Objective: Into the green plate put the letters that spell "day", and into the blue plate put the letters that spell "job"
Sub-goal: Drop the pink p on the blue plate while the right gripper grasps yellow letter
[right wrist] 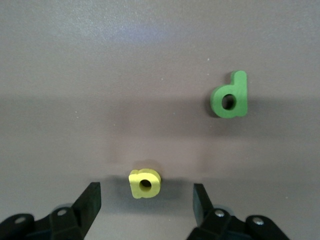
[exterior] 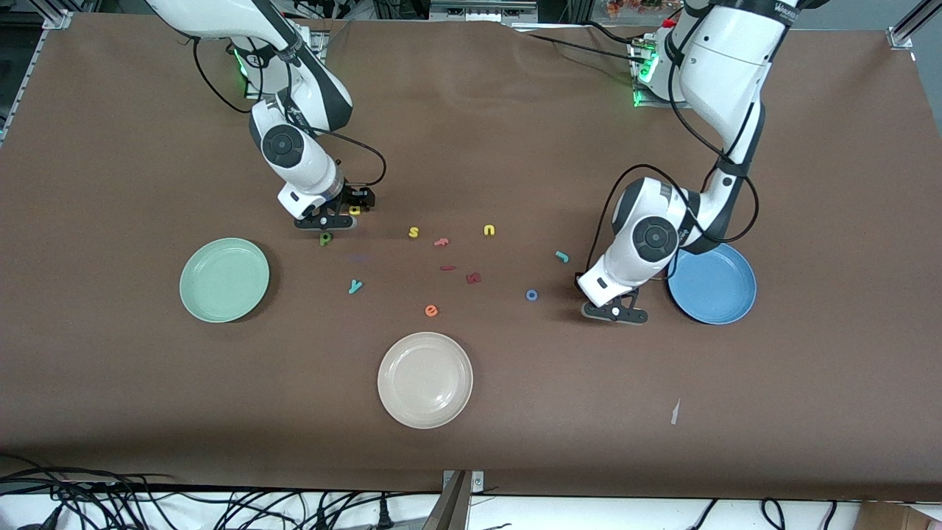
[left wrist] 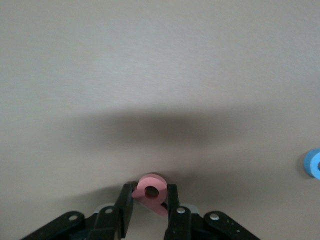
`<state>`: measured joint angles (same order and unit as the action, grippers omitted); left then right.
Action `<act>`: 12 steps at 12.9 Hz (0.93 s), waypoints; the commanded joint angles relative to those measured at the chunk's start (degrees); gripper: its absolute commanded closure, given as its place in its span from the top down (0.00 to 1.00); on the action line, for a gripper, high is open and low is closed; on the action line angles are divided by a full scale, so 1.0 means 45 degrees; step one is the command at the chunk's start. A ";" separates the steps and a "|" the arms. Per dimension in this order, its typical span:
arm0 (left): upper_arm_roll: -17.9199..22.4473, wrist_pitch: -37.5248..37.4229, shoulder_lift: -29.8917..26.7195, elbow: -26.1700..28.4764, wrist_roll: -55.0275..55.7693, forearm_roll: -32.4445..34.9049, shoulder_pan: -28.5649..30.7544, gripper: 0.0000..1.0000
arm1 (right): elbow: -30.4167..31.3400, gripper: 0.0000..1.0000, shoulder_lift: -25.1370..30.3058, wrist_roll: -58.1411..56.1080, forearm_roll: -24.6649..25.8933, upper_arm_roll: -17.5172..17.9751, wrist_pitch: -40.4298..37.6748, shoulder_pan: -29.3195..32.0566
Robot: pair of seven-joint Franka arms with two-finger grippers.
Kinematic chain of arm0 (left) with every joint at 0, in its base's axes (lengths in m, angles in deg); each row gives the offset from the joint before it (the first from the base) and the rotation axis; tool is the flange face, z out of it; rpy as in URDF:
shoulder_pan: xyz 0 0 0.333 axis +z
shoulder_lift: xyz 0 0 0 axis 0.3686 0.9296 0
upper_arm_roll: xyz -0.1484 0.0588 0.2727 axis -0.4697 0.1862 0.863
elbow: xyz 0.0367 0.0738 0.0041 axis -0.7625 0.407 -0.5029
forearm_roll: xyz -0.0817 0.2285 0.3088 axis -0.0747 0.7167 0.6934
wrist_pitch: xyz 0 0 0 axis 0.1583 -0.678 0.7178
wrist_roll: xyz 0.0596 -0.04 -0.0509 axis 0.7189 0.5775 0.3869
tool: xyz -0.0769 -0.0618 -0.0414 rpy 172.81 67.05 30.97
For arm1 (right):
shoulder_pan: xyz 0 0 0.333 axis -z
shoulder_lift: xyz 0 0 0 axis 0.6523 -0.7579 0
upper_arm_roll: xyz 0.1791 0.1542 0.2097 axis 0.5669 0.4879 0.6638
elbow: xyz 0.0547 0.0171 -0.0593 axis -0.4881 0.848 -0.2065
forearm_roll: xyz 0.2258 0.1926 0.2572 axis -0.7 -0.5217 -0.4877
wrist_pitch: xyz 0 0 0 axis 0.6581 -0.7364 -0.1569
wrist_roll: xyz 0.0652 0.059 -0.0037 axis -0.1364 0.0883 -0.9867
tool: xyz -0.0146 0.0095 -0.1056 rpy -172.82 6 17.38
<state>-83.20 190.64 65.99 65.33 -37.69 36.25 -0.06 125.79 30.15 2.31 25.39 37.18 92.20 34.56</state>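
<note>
Pink foam first: we see the left gripper [left wrist: 150, 202] low on the tabletop [exterior: 515, 132] beside the blue plate [exterior: 725, 298], fingers [left wrist: 124, 207] pinched on the "b" [left wrist: 150, 192]. The right gripper [right wrist: 145, 200] straddles the "a" [right wrist: 144, 183], fingers wide apart, "d" [right wrist: 230, 96] just past them. Green plate [exterior: 200, 294] and blue plate both empty.

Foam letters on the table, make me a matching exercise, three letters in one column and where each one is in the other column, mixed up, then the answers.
1. pink b
2. yellow a
3. blue o

A. on the table between the open right gripper's fingers
B. lying free on the table near the left gripper
C. pinched in the left gripper

Pairs: 1-C, 2-A, 3-B
</note>
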 commanded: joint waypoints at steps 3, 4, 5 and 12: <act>0.0120 -0.2655 -0.2078 0.0301 -0.2419 0.0101 0.1807 0.15 | -0.0041 0.68 -0.0161 0.0341 0.0285 0.0026 0.0166 0.0039; 0.0120 -0.2716 -0.2390 0.0766 -0.3162 0.0101 0.2334 0.15 | -0.0061 0.67 -0.0180 0.0341 0.0285 0.0026 0.0166 0.0039; 0.0101 -0.2678 -0.2683 0.1351 -0.3653 0.0101 0.2784 0.16 | -0.0061 0.65 -0.0296 0.0361 0.0285 0.0026 0.0186 0.0039; 0.0120 -0.2560 -0.3193 0.2724 -0.5260 0.0101 0.4000 0.47 | -0.0100 0.53 -0.0531 0.0400 0.0246 -0.0052 0.0322 0.0039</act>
<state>-82.12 178.46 53.84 75.72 -60.18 36.30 17.54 125.75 28.84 2.84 25.43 36.90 92.52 34.59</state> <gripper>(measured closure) 0.639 0.423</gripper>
